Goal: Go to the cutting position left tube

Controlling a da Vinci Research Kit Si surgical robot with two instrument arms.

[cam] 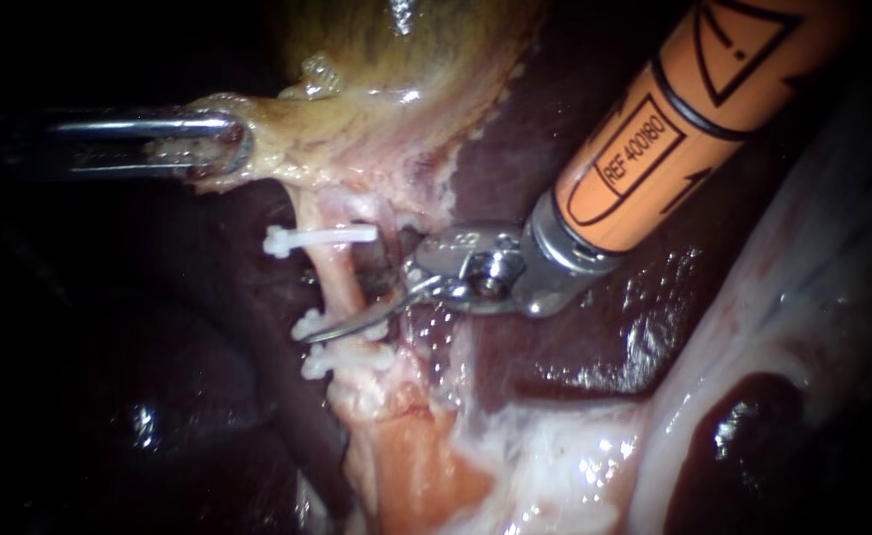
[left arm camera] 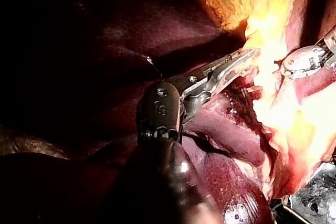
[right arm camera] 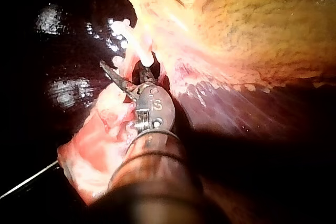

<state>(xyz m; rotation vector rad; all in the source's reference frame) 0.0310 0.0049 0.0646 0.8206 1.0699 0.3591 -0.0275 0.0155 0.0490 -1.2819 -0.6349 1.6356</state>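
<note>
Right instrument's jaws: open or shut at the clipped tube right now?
Open. The right wrist view shows a gap between the two blades of the right instrument, with the clipped tube in it.

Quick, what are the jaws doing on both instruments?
Left instrument: shut on the gallbladder.
Right instrument: open, blades either side of the clipped tube, not gripping it.

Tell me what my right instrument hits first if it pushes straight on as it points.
Likely the clipped tube: the right instrument has open jaws astride it, below the upper clip; depth is unclear.
</note>
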